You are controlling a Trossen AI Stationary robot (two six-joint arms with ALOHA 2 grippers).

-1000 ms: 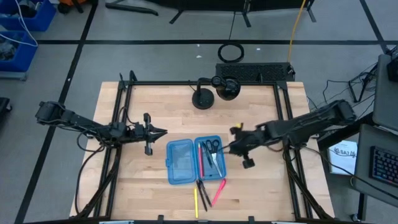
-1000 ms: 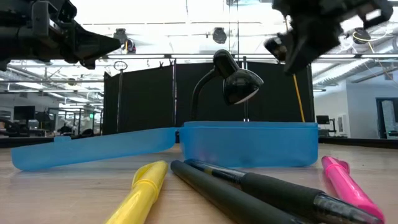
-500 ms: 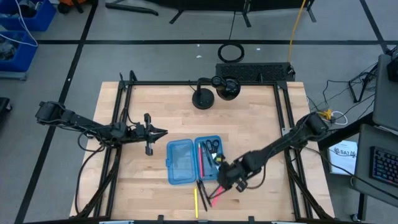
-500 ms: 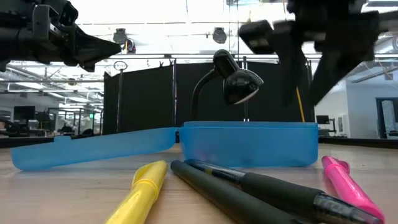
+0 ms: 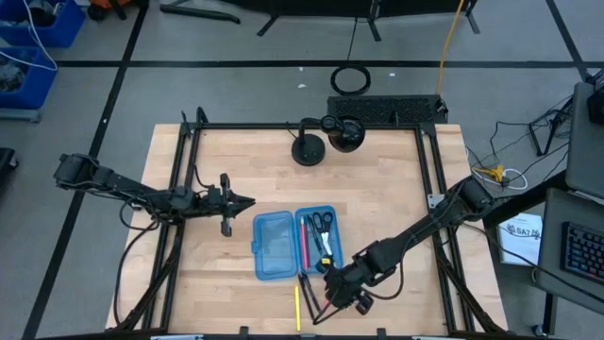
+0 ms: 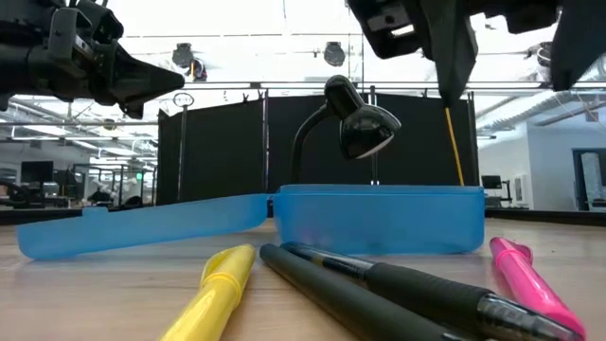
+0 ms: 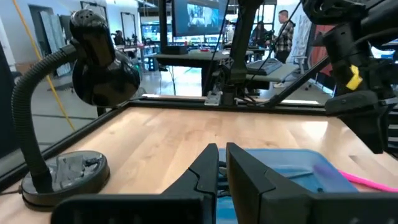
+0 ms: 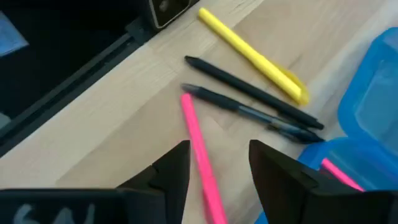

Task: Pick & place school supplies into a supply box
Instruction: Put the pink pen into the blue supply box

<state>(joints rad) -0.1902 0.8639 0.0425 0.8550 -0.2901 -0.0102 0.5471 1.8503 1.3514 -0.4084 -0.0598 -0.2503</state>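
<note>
Wooden table (image 5: 387,179) – blue pencil case (image 5: 293,243) lies open at centre. Right gripper (image 8: 217,163), fingers apart, hovers over the pink pen (image 8: 200,156) at the case's 5 o'clock; yellow pen (image 8: 252,55) and two black pens (image 8: 249,99) beside it. Left gripper (image 7: 221,163) – fingers together, at the case's 9 o'clock.

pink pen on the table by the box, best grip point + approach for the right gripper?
Grip the pink pen mid-barrel, coming straight down with the fingers straddling it across its width. It lies flat on the table, and that stretch is clear of the two black pens. The right gripper is open, right above it, the barrel running between its fingers.
</note>
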